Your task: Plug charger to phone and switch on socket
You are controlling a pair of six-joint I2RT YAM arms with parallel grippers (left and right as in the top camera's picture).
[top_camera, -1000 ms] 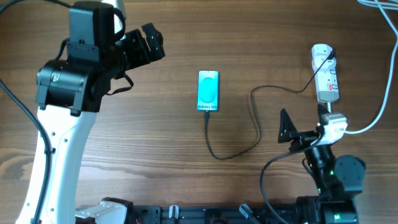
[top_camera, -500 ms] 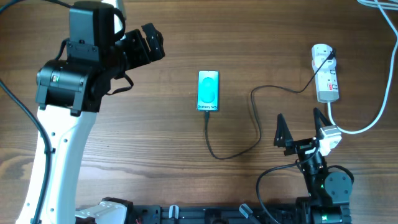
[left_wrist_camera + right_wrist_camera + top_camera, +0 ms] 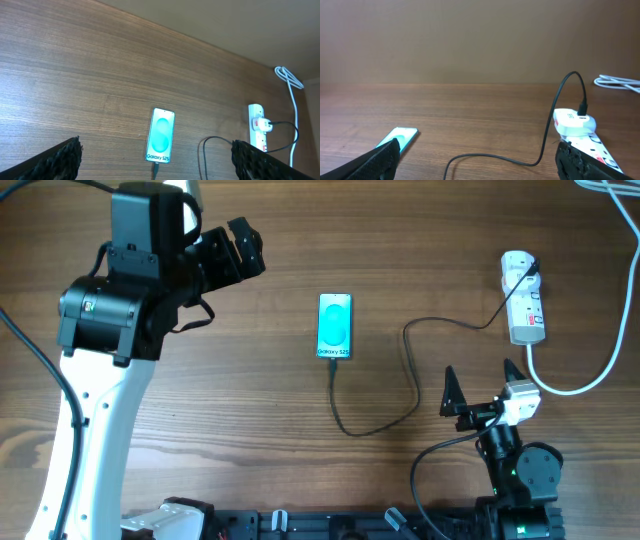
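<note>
The phone [image 3: 335,326] lies flat mid-table, cyan screen up, "Galaxy S25" text at its near short edge. The thin black charger cable [image 3: 410,370] has its plug tip in the phone's near edge and loops right to the adapter on the white socket strip [image 3: 524,310]. My left gripper [image 3: 240,242] is raised at the far left, open and empty; its view shows the phone [image 3: 161,142], the cable [image 3: 201,150] and the socket [image 3: 258,132]. My right gripper [image 3: 482,385] is open and empty near the front edge, below the socket. Its view shows the phone [image 3: 399,137], the cable [image 3: 550,130] and the socket [image 3: 582,132].
A thick white cord [image 3: 600,375] runs from the socket's near end, curving right and up along the table's right edge; more of it coils at the far right corner [image 3: 289,80].
My right arm has drawn back from the socket toward the front edge and swung slightly left. The left arm, phone and cable have not moved.
</note>
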